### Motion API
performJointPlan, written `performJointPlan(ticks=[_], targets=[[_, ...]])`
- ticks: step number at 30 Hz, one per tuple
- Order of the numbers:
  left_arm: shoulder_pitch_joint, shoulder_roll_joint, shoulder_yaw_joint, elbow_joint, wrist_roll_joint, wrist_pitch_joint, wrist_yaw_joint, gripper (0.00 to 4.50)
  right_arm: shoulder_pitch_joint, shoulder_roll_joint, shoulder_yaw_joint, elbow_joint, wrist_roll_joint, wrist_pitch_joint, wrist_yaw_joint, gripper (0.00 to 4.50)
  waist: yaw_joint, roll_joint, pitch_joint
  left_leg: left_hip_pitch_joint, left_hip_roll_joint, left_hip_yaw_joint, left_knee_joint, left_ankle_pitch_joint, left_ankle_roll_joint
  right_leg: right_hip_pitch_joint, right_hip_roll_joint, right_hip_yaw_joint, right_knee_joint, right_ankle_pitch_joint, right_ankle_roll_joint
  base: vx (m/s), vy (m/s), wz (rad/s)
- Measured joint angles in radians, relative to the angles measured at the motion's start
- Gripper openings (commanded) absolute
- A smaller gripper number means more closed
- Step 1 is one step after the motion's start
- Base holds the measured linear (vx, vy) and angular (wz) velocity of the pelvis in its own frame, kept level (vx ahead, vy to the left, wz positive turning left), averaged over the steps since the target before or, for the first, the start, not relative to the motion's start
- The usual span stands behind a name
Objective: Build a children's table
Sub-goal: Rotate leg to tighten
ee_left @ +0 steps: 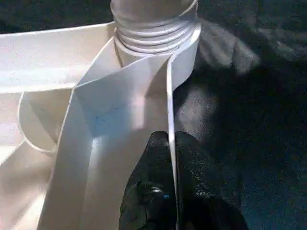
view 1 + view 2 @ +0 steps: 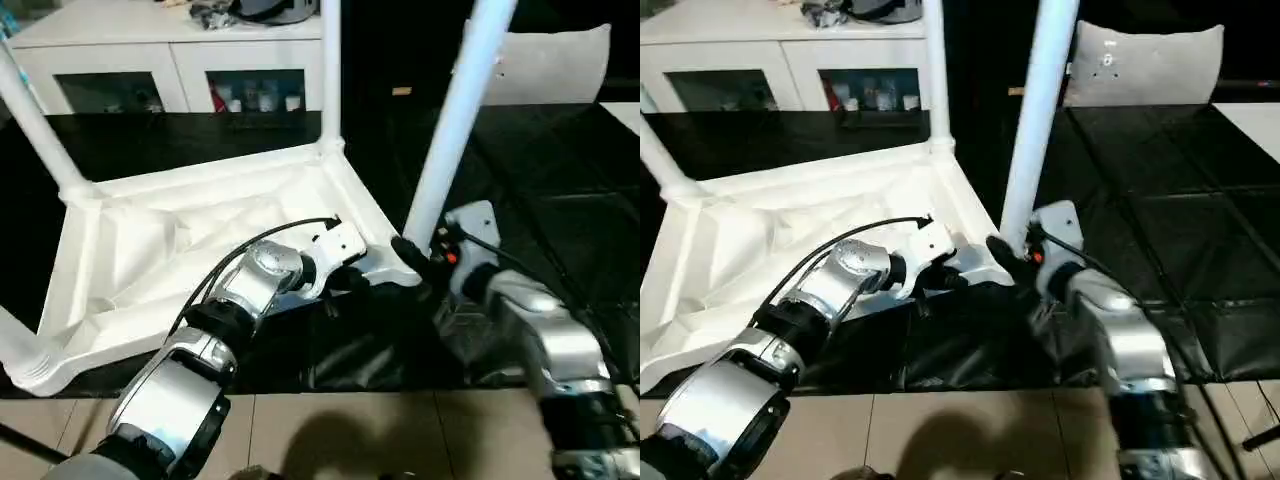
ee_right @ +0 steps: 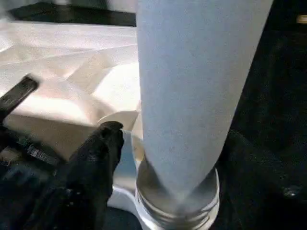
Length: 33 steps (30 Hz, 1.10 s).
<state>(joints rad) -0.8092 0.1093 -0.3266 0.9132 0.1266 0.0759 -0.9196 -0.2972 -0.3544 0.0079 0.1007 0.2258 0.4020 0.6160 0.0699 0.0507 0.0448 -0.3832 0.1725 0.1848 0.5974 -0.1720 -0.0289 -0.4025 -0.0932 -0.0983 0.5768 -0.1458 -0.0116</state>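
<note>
The children's table top (image 2: 190, 235) lies upside down on a black mat, ribbed underside up. White legs stand in its far-left (image 2: 35, 120) and far-right (image 2: 330, 70) sockets, and a stub of another leg shows at the near-left corner (image 2: 15, 350). A tall tapered leg (image 2: 455, 120) stands in the near-right socket (image 3: 177, 211), its threaded base (image 1: 153, 28) seated there. My left gripper (image 1: 170, 143) is shut on the table's thin rim beside that corner. My right gripper (image 2: 412, 258) is at the leg's foot, one black finger (image 3: 103, 148) standing a little off the leg, open.
A white cabinet with glass doors (image 2: 170, 60) stands behind the table. The black mat (image 2: 560, 200) stretches to the right, with a white cushion (image 2: 555, 65) at its far edge. Tiled floor (image 2: 350, 430) lies in front of the mat.
</note>
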Motion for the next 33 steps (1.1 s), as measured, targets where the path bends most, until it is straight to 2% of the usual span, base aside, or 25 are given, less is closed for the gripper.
performJointPlan(ticks=[1, 5, 7, 12, 13, 16, 18, 21, 28, 33], targets=[[0.004, 0.011, -0.001, 0.0, 0.002, -0.018, -0.015, 0.0, 0.011, -0.016, 0.001, -0.003, 0.006, -0.015, 0.036, 3.83, 0.003, 0.0, 0.0, 0.0, 0.0, 0.0, 0.0, 0.0, 0.0, 0.0, 0.0, 0.0, 0.0, 0.0, 0.0, 0.0, 0.0, 0.0], [0.033, 0.071, -0.018, -0.026, 0.003, -0.106, -0.121, 0.0, 0.036, -0.116, 0.031, -0.015, 0.019, -0.065, 0.195, 3.83, 0.005, 0.0, 0.0, 0.0, 0.0, 0.0, 0.001, 0.0, 0.0, 0.0, 0.0, 0.0, 0.0, 0.0, 0.0, 0.0, 0.0, 0.0], [0.052, 0.094, -0.027, -0.048, -0.004, -0.147, -0.188, 0.0, 0.047, -0.167, 0.044, -0.022, 0.021, -0.087, 0.276, 3.83, 0.015, 0.0, 0.0, 0.0, 0.0, 0.0, 0.001, 0.0, 0.0, 0.0, 0.0, 0.0, 0.0, 0.0, 0.0, 0.0, 0.0, 0.0], [0.067, 0.121, -0.036, -0.062, -0.019, -0.197, -0.296, 0.0, 0.055, -0.215, 0.061, -0.023, 0.06, -0.105, 0.432, 3.83, 0.027, -0.001, 0.001, 0.0, 0.0, 0.0, 0.001, 0.0, 0.0, 0.0, 0.0, 0.0, 0.0, 0.0, 0.0, 0.0, 0.0, 0.0], [0.07, 0.13, -0.037, -0.067, -0.025, -0.203, -0.327, 0.0, 0.054, -0.225, 0.065, -0.022, 0.066, -0.11, 0.465, 3.5, 0.028, -0.001, 0.001, 0.0, 0.0, 0.0, 0.001, 0.0, 0.0, 0.0, 0.0, 0.0, 0.0, 0.0, 0.0, 0.0, 0.0, 0.0], [0.079, 0.147, -0.044, -0.081, -0.044, -0.209, -0.397, 0.0, 0.052, -0.239, 0.077, -0.017, 0.087, -0.11, 0.52, 3.44, 0.035, -0.002, 0.001, 0.0, 0.0, 0.0, 0.001, 0.0, 0.0, 0.0, 0.0, 0.0, 0.0, 0.0, 0.0, 0.0, 0.0, 0.0], [0.082, 0.149, -0.045, -0.088, -0.046, -0.211, -0.423, 0.0, 0.05, -0.244, 0.08, -0.015, 0.098, -0.105, 0.549, 3.07, 0.041, -0.002, 0.002, 0.0, 0.0, 0.0, 0.001, 0.0, 0.0, 0.0, 0.0, 0.0, 0.001, 0.0, 0.0, 0.0, 0.0, 0.0], [0.085, 0.157, -0.049, -0.093, -0.054, -0.214, -0.463, 0.0, 0.039, -0.254, 0.089, -0.008, 0.128, -0.076, 0.602, 2.92, 0.047, -0.002, 0.002, 0.0, 0.0, 0.0, 0.002, 0.0, 0.0, 0.0, 0.0, 0.0, 0.001, 0.0, 0.0, 0.0, 0.0, 0.0], [0.092, 0.168, -0.062, -0.107, -0.059, -0.229, -0.526, 0.0, 0.019, -0.272, 0.116, 0.002, 0.141, -0.052, 0.68, 2.21, 0.061, -0.003, 0.002, -0.001, 0.0, 0.0, 0.002, 0.0, 0.0, 0.0, -0.001, 0.0, 0.001, 0.0, 0.0, 0.0, 0.0, 0.0], [0.092, 0.169, -0.064, -0.111, -0.061, -0.231, -0.536, 0.0, 0.01, -0.278, 0.119, 0.015, 0.153, -0.041, 0.701, 1.96, 0.068, -0.004, 0.002, -0.001, 0.0, 0.0, 0.002, 0.0, 0.0, 0.0, -0.001, 0.0, 0.001, 0.0, 0.0, 0.0, 0.0, 0.0]])
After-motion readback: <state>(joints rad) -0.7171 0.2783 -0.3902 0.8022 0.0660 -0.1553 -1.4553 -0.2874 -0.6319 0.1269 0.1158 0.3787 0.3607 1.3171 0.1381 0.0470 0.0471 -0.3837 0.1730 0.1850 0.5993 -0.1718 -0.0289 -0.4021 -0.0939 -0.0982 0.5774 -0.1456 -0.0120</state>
